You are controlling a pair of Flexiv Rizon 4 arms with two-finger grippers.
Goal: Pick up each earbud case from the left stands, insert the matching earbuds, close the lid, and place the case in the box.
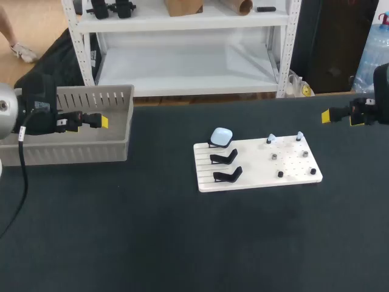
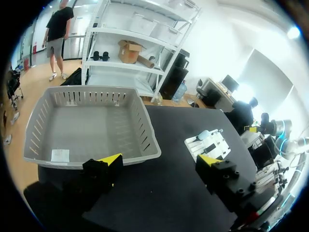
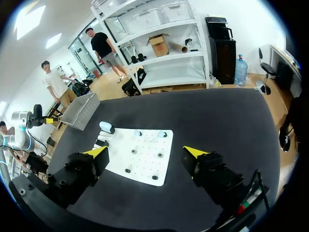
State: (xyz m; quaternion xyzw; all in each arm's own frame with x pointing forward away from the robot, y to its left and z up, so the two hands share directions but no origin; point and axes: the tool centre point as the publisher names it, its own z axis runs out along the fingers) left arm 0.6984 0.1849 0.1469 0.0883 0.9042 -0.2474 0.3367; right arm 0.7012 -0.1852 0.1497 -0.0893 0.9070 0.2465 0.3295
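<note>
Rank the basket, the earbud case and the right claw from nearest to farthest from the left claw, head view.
1. The grey basket: beside the left claw, table's left.
2. The pale blue earbud case: mid-table.
3. The right claw: far right.

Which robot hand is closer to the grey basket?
Left. The left gripper is beside the grey basket; the right gripper is far across the table, past the white board.
</note>
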